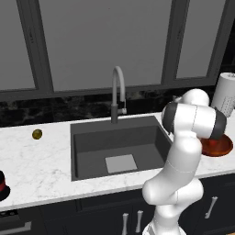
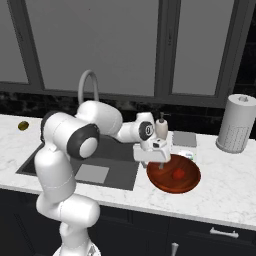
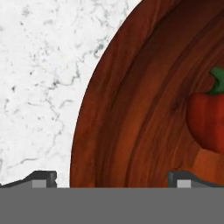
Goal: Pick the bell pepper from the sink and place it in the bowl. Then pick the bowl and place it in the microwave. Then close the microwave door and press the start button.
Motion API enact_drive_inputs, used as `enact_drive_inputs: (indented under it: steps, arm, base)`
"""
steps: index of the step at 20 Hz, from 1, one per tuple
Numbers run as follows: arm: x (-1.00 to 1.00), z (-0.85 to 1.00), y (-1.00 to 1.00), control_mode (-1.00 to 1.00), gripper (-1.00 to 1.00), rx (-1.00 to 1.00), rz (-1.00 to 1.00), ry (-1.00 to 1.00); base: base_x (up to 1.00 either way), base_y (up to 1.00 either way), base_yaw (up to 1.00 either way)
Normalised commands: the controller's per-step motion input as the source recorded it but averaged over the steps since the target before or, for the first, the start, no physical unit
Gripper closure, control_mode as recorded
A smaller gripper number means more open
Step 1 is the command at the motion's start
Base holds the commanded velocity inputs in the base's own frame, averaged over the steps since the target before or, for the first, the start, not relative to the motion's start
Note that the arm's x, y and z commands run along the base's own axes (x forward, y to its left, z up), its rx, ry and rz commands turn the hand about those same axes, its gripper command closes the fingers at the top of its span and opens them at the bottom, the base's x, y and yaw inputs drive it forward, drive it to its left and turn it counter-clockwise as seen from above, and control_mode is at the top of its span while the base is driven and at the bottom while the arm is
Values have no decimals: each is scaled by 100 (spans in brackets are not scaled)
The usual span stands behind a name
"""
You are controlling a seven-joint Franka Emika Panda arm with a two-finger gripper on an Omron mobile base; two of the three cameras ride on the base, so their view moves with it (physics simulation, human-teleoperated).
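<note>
My jaws point(image 2: 159, 161) stand wide open and grip nothing, poised over the near-left rim of the bowl point(image 2: 185, 183), one fingertip point(image 3: 43, 178) above bare worktop point(image 3: 39, 78) and the other point(image 3: 186, 179) above the bowl's inner slope. The bell pepper point(image 2: 179, 174) lies inside the bowl, near its middle, its green stem showing in my hand view. The bowl sits on the white marble worktop just right of the sink point(image 1: 117, 149), whose basin holds only its pale rectangle, and a small olive-green ball point(image 1: 37, 134) rests on the worktop well left of the sink.
</note>
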Motion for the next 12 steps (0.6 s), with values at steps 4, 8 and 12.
enact_drive_inputs:
  steps: [4, 8, 12]
  arm:
    - [0, -22, 0, -100, -100, -2, 0, 0]
    - [0, -13, 0, -100, 100, 0, 0, 0]
    - [0, 0, 0, -100, 100, 0, 0, -1]
  base:
    - [0, 0, 0]
    - [0, 0, 0]
    - [0, 0, 0]
